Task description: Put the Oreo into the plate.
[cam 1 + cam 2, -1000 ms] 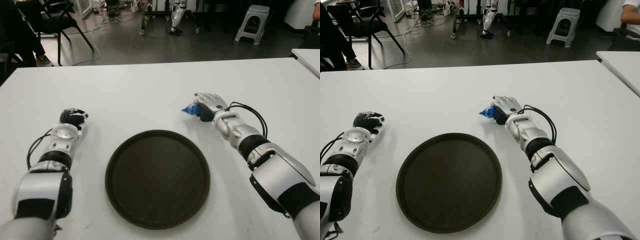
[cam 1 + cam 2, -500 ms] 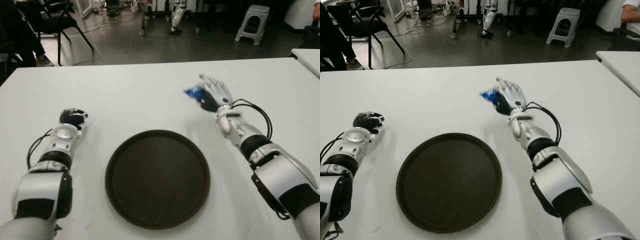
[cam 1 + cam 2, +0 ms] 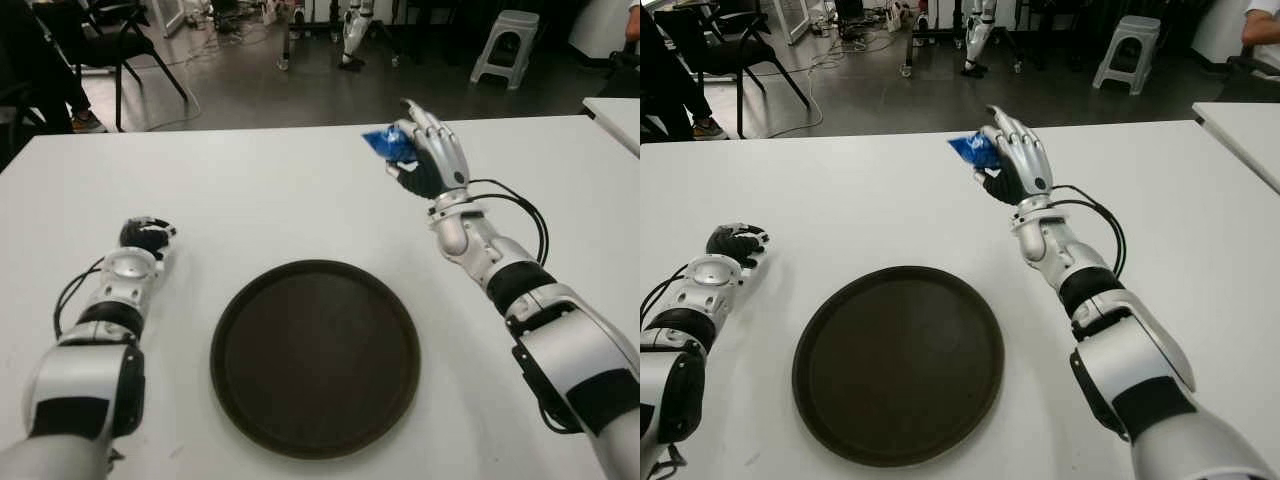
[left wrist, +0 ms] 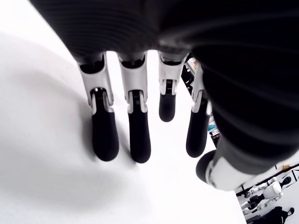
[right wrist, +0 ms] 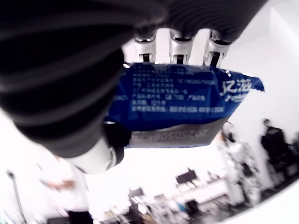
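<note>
Fingers (image 3: 1015,140) of right hand (image 3: 1012,160) curl around the blue Oreo packet (image 3: 971,148), pinched against the thumb, hand raised above the white table (image 3: 890,190), beyond the far right rim of the dark round plate (image 3: 898,362). Packet is off the table, not over the plate. Left hand (image 3: 146,236) shows left of the plate, fingers curled under. Left wrist view: left fingers (image 4: 104,133) hang slightly apart, holding nothing, tips close to the tabletop. Right wrist view: packet's printed back side visible, fingers behind it, thumb pressing the lower edge. Print only readable here.
</note>
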`<state>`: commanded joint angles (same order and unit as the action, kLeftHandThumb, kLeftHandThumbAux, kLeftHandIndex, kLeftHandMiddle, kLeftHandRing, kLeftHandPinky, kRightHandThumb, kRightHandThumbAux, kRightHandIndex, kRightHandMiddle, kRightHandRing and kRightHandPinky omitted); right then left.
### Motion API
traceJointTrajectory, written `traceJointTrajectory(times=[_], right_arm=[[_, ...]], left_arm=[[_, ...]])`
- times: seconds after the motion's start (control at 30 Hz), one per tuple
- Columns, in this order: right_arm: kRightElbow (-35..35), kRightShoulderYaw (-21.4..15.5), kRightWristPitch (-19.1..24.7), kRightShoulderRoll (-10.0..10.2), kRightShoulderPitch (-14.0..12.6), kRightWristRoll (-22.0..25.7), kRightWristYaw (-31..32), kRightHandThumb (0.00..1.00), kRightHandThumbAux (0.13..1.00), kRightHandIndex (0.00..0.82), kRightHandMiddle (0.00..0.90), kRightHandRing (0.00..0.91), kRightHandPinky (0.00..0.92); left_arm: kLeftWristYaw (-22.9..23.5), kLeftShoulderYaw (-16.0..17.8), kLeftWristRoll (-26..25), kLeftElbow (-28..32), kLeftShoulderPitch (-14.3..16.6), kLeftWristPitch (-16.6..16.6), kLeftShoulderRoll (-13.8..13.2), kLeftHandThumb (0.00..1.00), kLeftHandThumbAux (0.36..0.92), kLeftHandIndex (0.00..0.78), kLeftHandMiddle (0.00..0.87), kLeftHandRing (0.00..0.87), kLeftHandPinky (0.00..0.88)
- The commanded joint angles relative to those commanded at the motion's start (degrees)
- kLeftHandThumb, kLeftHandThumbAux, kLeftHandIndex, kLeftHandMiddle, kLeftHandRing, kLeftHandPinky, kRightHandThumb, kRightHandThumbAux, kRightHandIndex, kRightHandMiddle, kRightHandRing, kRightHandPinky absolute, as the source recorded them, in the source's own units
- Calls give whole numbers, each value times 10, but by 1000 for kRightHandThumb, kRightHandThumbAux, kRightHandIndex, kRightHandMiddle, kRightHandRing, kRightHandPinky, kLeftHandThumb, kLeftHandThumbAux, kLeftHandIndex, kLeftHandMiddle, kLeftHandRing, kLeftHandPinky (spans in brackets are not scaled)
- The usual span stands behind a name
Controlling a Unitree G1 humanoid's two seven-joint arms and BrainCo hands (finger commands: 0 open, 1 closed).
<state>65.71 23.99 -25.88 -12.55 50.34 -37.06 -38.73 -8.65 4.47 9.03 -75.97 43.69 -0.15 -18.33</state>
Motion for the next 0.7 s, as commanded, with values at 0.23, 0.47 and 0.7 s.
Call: traceJointTrajectory(times=[0.23, 0.47, 0.7], right_arm=[[-12, -23, -54, -1, -11, 26, -1, 708, 722, 417, 137, 173, 214], [-23, -64, -104, 4, -20, 81, 38, 708, 722, 418, 143, 182, 229], [-52, -134, -144, 25, -37, 199, 153, 705, 722, 417, 142, 156, 175]], left_arm=[[1, 0, 0, -1, 0, -1, 0, 676, 725, 398, 148, 164, 187], [5, -1, 1, -1, -2, -6, -1, 675, 727, 397, 148, 171, 195], [8, 0, 0, -1, -3, -7, -2, 675, 727, 398, 140, 159, 177]])
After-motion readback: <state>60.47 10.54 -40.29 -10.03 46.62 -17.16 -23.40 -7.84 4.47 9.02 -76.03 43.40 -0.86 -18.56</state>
